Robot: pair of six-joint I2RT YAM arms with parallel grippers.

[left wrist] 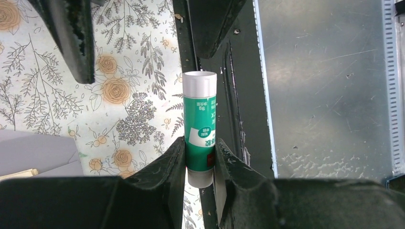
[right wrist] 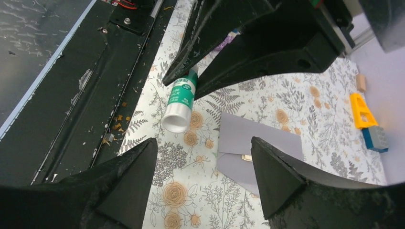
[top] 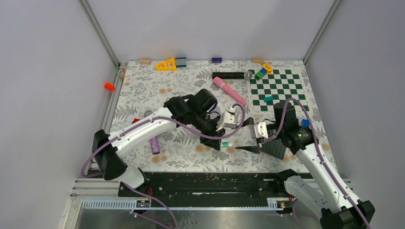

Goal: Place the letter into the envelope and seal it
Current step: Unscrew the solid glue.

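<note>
Left claw (left wrist: 199, 145) grips the glue stick (left wrist: 199, 105), right claw (right wrist: 203, 143) gapes; the floppy envelope (right wrist: 239, 133) at its three o'clock likely wants an edge pinch.

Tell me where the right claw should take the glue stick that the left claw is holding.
Grip the white end of the glue stick, the part jutting clear of the left claw, which pinches the green body. Come in from that free end, roughly along the tube's axis, and close the open right claw across the round barrel.
</note>
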